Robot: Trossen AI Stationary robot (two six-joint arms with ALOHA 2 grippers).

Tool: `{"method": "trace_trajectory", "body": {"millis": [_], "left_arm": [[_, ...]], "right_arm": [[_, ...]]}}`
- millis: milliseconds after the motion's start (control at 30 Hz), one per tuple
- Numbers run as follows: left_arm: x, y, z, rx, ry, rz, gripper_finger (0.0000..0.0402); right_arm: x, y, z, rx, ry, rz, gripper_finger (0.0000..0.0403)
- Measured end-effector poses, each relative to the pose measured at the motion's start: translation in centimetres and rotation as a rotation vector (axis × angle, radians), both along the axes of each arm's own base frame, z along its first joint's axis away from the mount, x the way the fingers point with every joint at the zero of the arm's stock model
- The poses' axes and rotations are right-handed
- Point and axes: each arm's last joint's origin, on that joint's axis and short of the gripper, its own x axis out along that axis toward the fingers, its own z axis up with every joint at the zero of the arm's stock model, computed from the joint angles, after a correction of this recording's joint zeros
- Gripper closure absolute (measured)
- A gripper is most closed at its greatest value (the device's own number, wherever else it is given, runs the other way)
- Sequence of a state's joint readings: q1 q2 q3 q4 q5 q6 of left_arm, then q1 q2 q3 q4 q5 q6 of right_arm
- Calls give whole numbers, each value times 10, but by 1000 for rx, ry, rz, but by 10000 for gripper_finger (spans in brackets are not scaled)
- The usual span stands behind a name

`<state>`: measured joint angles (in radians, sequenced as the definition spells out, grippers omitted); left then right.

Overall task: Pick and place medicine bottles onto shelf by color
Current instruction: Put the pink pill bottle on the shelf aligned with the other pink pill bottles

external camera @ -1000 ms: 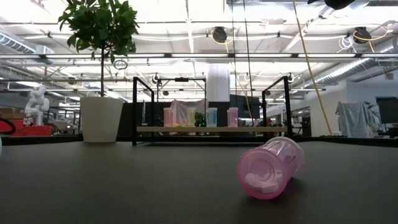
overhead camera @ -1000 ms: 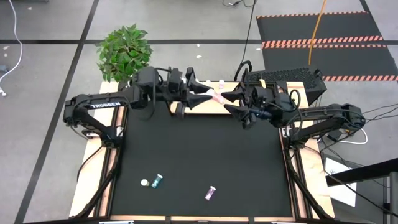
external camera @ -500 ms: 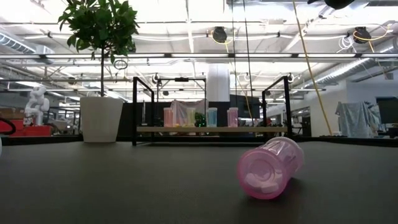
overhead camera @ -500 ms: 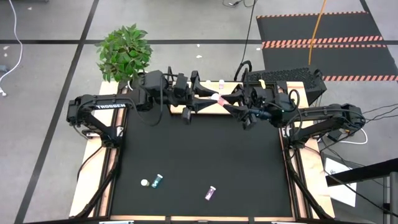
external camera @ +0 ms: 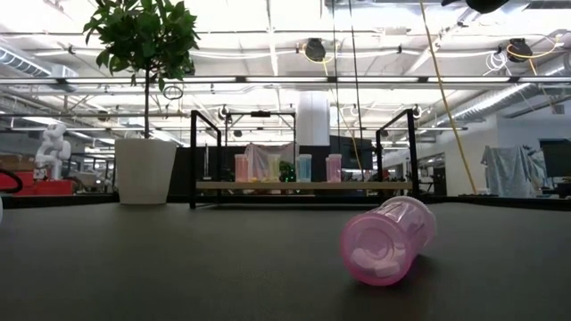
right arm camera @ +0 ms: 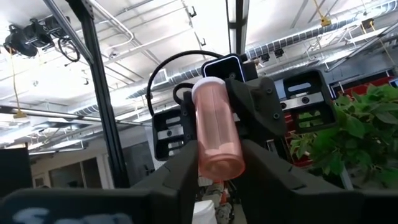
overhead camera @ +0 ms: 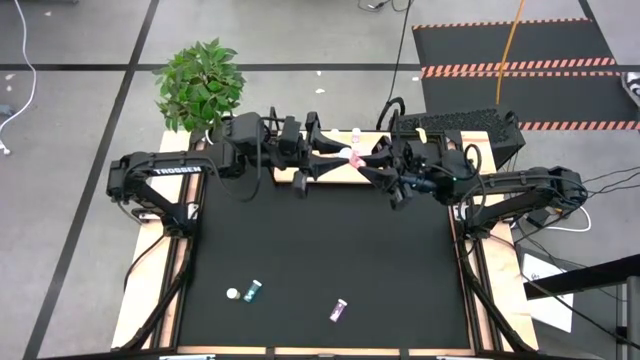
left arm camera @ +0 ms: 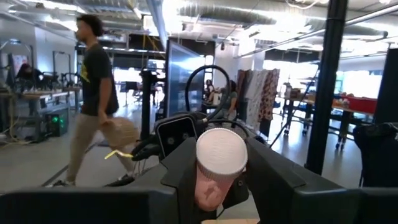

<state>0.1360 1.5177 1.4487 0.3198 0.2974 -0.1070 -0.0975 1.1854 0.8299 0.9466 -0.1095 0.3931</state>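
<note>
Both claws meet on one pink bottle [overhead camera: 345, 155] above the shelf [overhead camera: 330, 172] — left claw [overhead camera: 328, 158] clamps it, right claw [overhead camera: 366, 160] narrowed around it, fingers [right arm camera: 180, 168] flanking its body.

Since a second ago, the left gripper [overhead camera: 330, 158] has been carried towards three o'clock over the light tan wooden shelf [overhead camera: 322, 171], and the right gripper [overhead camera: 368, 160] has been narrowed onto the small pink white-capped medicine bottle [overhead camera: 347, 155] held between both.
</note>
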Motion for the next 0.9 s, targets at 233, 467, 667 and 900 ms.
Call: {"method": "trace_trajectory", "body": {"millis": [233, 467, 667, 900], "left_arm": [[0, 1, -7, -28, 93, 42, 226], [-11, 1, 8, 12, 303, 67, 134], [-47, 2, 52, 146, 634, 166, 107], [-25, 14, 43, 161, 822, 136, 126]], "right_arm": [[2, -1, -4, 4, 45, -7, 310], [2, -7, -7, 0, 93, -36, 308], [0, -14, -12, -37, 185, -36, 308], [3, -21, -24, -48, 297, 13, 307]]}}
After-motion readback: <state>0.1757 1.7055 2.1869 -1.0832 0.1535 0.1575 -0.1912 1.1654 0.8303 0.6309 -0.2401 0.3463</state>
